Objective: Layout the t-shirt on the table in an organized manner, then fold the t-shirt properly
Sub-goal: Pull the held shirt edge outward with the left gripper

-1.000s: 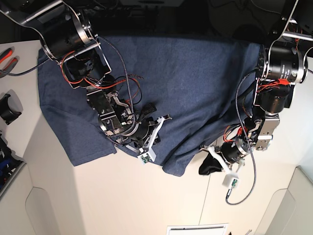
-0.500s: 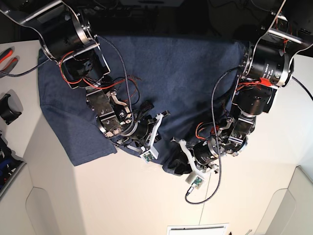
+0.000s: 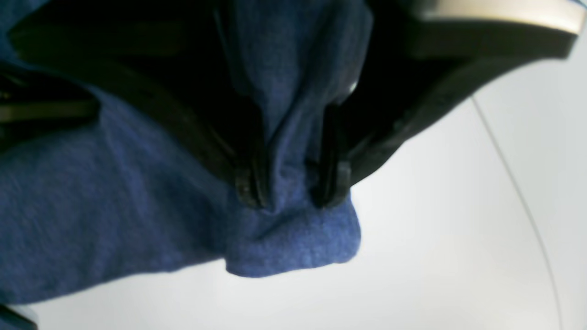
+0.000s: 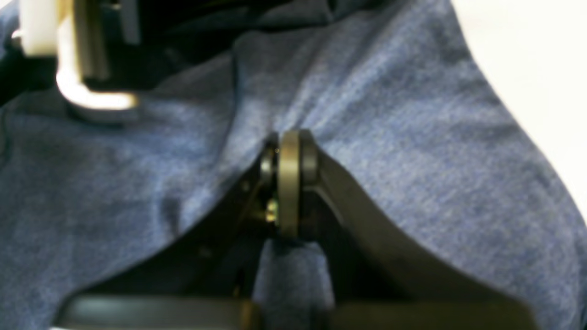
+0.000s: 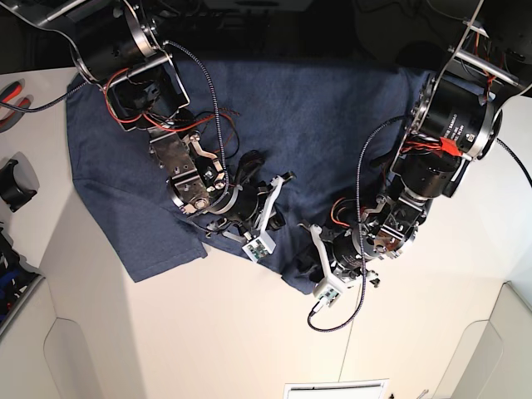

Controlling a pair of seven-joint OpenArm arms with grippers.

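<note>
T-shirt (image 5: 332,116): spread over far half of table (image 5: 208,332), blue, wrinkled; near hem runs ragged between the two arms, one flap (image 5: 158,241) hangs toward near-left of base view.
Open room: bare white tabletop along whole near side, plus strip at far right; seam lines visible.
Left gripper (image 3: 289,183): jaws partly apart w/ a bunched fold of shirt hem between the pads (image 3: 250,183); fabric fills the gap, corner pokes out below tips, table just beneath.
Right gripper (image 4: 289,151): jaws fully together, tips pressed down on shirt fabric; whether cloth is pinched, can't tell.
Change vs 1 s ago: left arm swung inward from table's right edge onto hem; jaws then closed, now parted around cloth.
</note>
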